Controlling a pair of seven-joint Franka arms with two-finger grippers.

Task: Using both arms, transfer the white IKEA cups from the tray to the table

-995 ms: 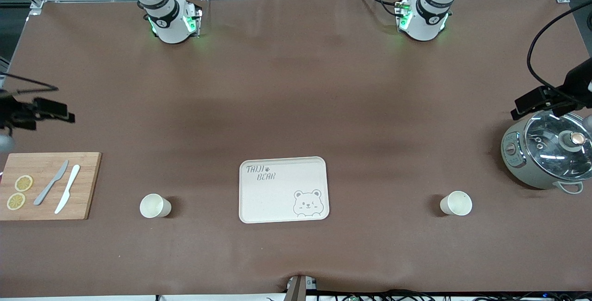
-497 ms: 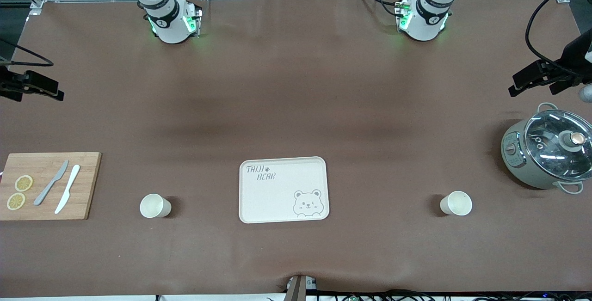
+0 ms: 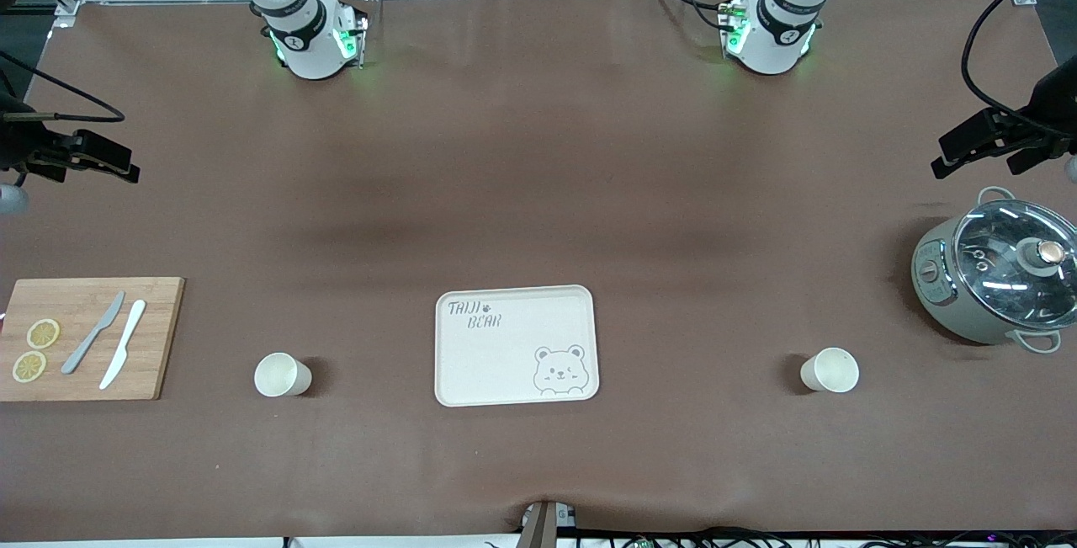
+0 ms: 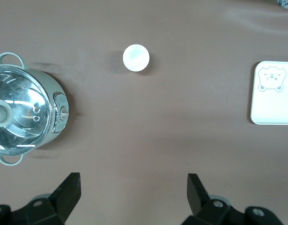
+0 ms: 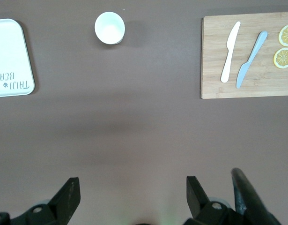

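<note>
Two white IKEA cups stand upright on the brown table, one on each side of the cream bear tray (image 3: 505, 359). One cup (image 3: 283, 375) (image 5: 109, 28) is toward the right arm's end, the other cup (image 3: 830, 369) (image 4: 136, 57) toward the left arm's end. My right gripper (image 3: 92, 156) (image 5: 133, 190) hangs open and empty over bare table at its end, well away from its cup. My left gripper (image 3: 980, 142) (image 4: 133, 187) hangs open and empty over bare table beside the pot, also well away from its cup.
A wooden cutting board (image 3: 156, 337) (image 5: 214, 70) with two knives and lemon slices lies at the right arm's end. A grey pot with a glass lid (image 3: 997, 283) (image 4: 26, 112) stands at the left arm's end. The tray (image 4: 273, 105) (image 5: 10, 42) holds nothing.
Both grippers have moved away from the front camera's side, the left one off the pot, the right one away from the cutting board. Cups and tray have not moved.
</note>
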